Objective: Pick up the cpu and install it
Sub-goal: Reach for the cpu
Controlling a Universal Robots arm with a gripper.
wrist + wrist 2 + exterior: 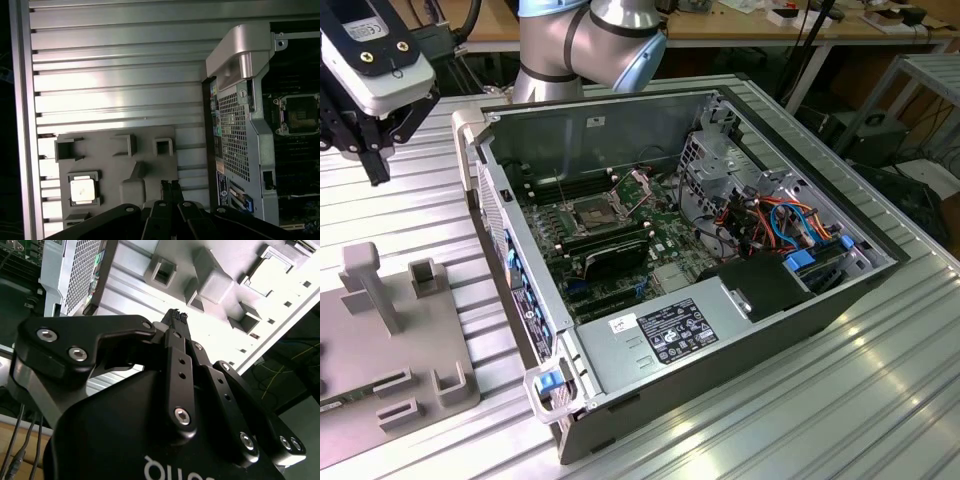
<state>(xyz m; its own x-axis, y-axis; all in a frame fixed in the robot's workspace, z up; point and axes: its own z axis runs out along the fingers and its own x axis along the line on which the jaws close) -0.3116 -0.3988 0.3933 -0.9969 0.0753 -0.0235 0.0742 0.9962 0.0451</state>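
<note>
The cpu (82, 190), a small square chip with a silver-grey top, lies in a recess of the grey fixture plate (107, 160) on the ribbed table. In the first wrist view my gripper (170, 185) hangs above that plate, off to one side of the chip and apart from it. Its black fingers (176, 316) stand pressed together with nothing between them. In the exterior view the gripper (375, 165) is high at the left, beside the open computer case (760, 330). The dark cpu socket (592, 211) sits on the motherboard with its metal frame raised.
The grey fixture plate (420, 340) carries upright posts and small brackets at the exterior view's left. The case wall and its corner handle (240, 47) rise between the plate and the motherboard. Cables, a drive cage and a power supply (670, 335) crowd the case.
</note>
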